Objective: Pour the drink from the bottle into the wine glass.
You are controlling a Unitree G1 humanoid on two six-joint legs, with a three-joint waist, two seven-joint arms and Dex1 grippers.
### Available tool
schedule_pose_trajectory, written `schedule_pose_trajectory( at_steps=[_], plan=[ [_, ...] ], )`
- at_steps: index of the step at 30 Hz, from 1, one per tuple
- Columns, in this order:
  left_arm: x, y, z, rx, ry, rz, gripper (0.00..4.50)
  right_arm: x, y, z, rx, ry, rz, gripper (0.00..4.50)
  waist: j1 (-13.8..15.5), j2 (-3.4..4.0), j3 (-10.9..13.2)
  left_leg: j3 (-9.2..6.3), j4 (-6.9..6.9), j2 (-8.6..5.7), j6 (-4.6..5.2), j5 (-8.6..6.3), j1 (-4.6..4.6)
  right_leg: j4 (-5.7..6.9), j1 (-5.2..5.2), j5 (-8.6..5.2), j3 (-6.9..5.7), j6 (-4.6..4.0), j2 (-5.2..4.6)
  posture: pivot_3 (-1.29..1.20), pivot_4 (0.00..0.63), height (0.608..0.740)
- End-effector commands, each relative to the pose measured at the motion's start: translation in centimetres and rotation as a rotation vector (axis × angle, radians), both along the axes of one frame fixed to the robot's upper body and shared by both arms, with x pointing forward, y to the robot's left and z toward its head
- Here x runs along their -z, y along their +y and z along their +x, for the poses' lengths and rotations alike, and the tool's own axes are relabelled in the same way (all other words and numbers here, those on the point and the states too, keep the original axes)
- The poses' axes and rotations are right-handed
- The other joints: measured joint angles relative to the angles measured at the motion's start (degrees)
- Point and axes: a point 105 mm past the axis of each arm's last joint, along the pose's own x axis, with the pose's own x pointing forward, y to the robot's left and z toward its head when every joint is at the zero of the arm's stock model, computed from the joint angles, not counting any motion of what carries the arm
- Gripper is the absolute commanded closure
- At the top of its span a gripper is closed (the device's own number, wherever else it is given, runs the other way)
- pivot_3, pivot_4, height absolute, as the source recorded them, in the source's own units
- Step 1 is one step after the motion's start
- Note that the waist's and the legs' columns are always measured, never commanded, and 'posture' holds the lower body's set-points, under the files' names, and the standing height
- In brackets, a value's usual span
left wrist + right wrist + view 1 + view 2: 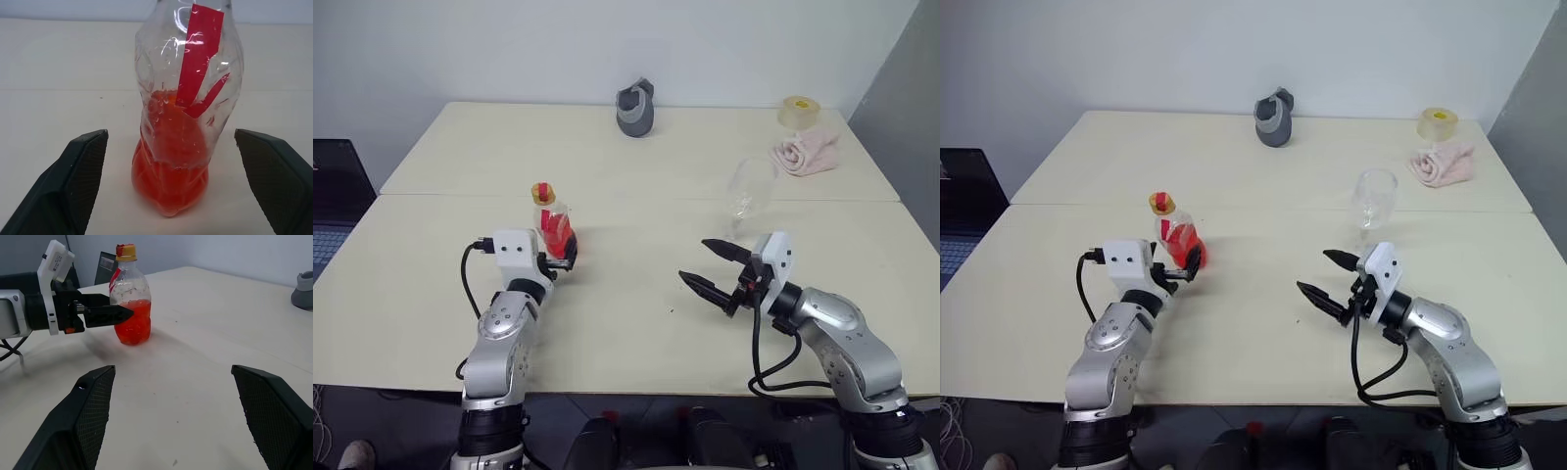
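Two pincers work over a pale desk (636, 323). On the left, the left pincer (563, 257) stands wide, its fingers (73, 186) flanking the bottle (551, 223) without touching it; the bottle stands upright (yellowish cap on) with the red-orange drink (171, 181) filling its lower part. Toward the right, the right pincer (715, 269) is also spread wide and empty, near the empty wine glass (747, 191) just behind it.
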Motion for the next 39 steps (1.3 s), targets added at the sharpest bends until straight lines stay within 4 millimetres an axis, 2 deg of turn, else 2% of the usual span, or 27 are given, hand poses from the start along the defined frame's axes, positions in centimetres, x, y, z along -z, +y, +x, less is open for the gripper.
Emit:
schedule_pose_trajectory(
  at_steps=[1, 12, 15, 22, 24, 27, 30, 34, 39],
  plan=[
    [-1.6, -0.1, 1.2, 0.010, -0.073, 0.022, 0.03, -1.3, 0.5, -0.3, -0.020, -0.049, 0.017, 0.44, 0.02, 0.00, 0.00, -0.01, 0.01, 0.00, 0.00, 0.00, 0.00, 0.00, 0.00, 0.00, 0.00, 0.00, 0.00, 0.00, 0.150, 0.740],
    [-1.0, -0.7, 3.7, 0.046, -0.114, 0.011, 0.03, -1.7, 0.7, -0.6, -0.003, -0.060, 0.017, 0.44, -0.01, 0.00, 0.00, -0.03, 0.02, -0.03, -0.01, 0.01, -0.01, 0.00, -0.01, 0.00, -0.01, 0.01, -0.02, 0.00, 0.150, 0.740],
    [-1.3, -0.7, 3.8, 0.050, -0.139, 0.007, 0.60, -1.7, 0.6, -0.5, 0.006, -0.061, 0.017, 0.44, -0.02, 0.00, 0.00, -0.04, 0.02, -0.03, -0.01, 0.01, -0.02, 0.00, -0.02, 0.00, -0.01, 0.01, -0.02, 0.00, 0.150, 0.740],
    [-1.4, -0.6, 3.6, 0.046, -0.145, 0.011, 2.79, -2.0, 0.6, -0.4, 0.017, -0.058, 0.037, 0.44, -0.02, 0.00, 0.00, -0.06, 0.03, -0.04, -0.02, 0.01, -0.02, 0.01, -0.02, 0.00, -0.01, 0.01, -0.03, 0.00, 0.150, 0.740],
    [-1.5, -0.6, 3.5, 0.050, -0.145, 0.014, 3.09, -2.2, 0.8, -0.2, 0.019, -0.060, 0.043, 0.44, -0.04, 0.00, 0.00, -0.07, 0.02, -0.04, -0.01, 0.01, -0.02, 0.01, -0.02, 0.01, -0.01, 0.01, -0.03, 0.00, 0.150, 0.740],
    [-1.6, -1.4, 2.8, 0.115, -0.137, 0.051, 3.15, -3.3, 1.7, 1.0, 0.043, -0.077, 0.034, 0.44, -0.30, 0.00, 0.00, -0.08, 0.02, -0.03, -0.02, 0.01, -0.01, 0.02, -0.04, 0.01, 0.01, 0.01, -0.03, 0.00, 0.150, 0.740],
    [-2.0, -2.8, 2.2, 0.217, -0.130, 0.073, 3.15, -4.9, 3.7, 1.8, 0.007, -0.097, 0.038, 0.44, -0.24, 0.01, 0.00, -0.19, 0.01, -0.02, -0.05, 0.03, -0.01, 0.06, -0.07, 0.01, 0.02, 0.00, -0.02, 0.00, 0.150, 0.740],
    [-3.3, -5.9, 1.7, 0.431, -0.146, 0.139, 3.15, -6.9, 6.6, 3.2, -0.042, -0.120, 0.055, 0.44, -0.25, 0.01, 0.00, -0.29, 0.03, -0.05, -0.11, 0.06, -0.06, 0.03, -0.07, 0.01, -0.04, 0.00, -0.02, 0.00, 0.150, 0.740],
    [-4.0, -8.0, 1.7, 0.604, -0.149, 0.183, 3.15, -8.0, 8.6, 4.4, -0.080, -0.129, 0.074, 0.44, -0.09, 0.01, 0.00, -0.34, 0.04, -0.09, -0.22, 0.13, -0.16, 0.00, -0.12, 0.01, -0.12, -0.01, -0.04, 0.00, 0.150, 0.740]
  ],
)
